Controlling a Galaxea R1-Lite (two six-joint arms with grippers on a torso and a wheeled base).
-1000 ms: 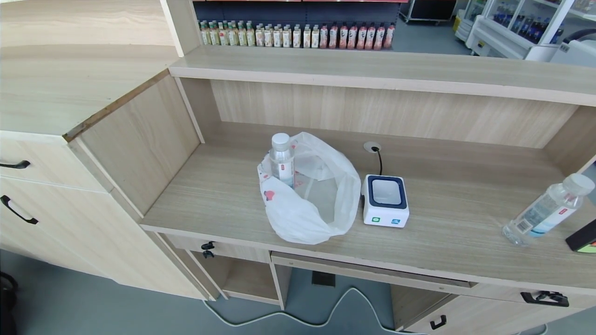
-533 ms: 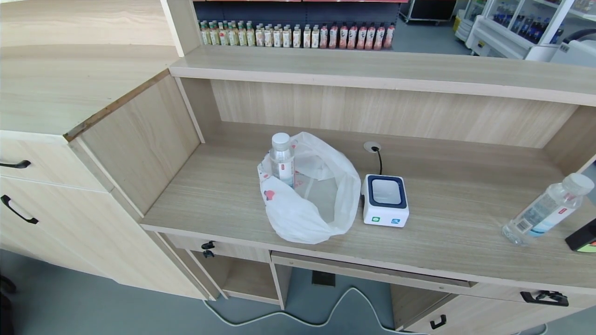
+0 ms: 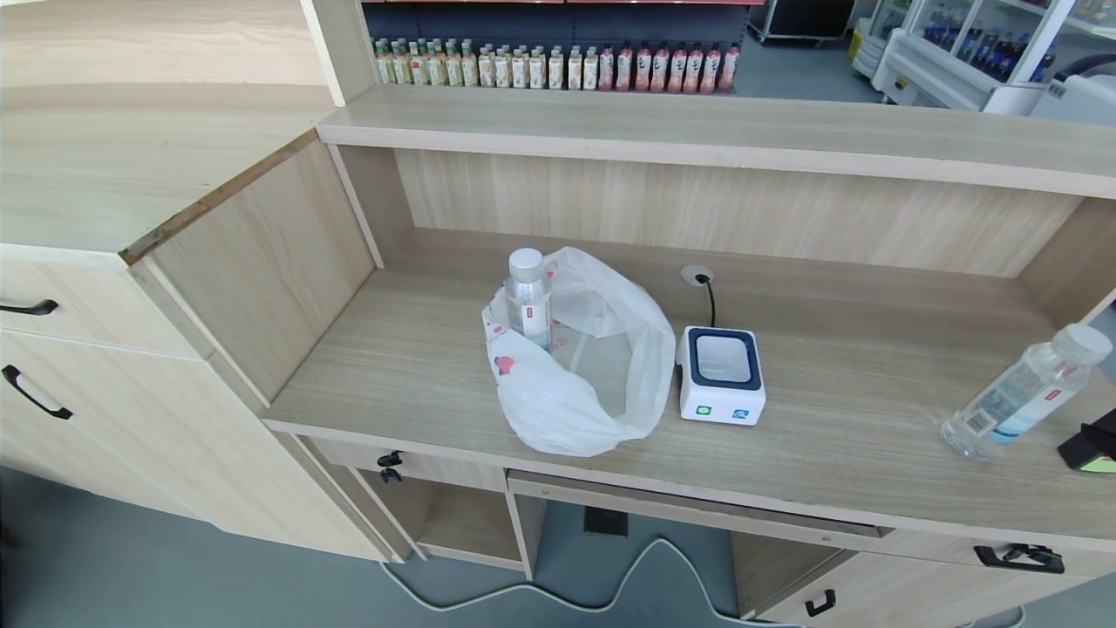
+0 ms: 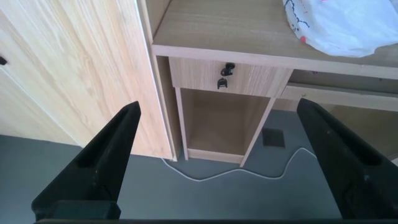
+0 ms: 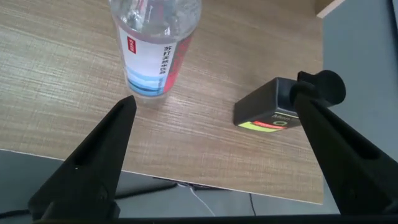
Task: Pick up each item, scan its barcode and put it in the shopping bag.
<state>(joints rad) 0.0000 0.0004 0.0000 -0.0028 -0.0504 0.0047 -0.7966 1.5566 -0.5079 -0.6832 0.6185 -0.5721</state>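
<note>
Nothing on the counter (image 3: pixel 418 366) has moved: first bottle (image 3: pixel 527 301) upright in the shopping bag (image 3: pixel 558 410), second bottle (image 3: pixel 1020 397) before the right gripper (image 5: pixel 217 93), which like the left gripper (image 4: pixel 217 109) gapes empty.

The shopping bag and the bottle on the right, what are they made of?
Shopping bag: likely thin white plastic film, slightly glossy; it crumples and is half see-through. Bottle on the right: probably clear, shiny plastic; the counter shows through it.
</note>
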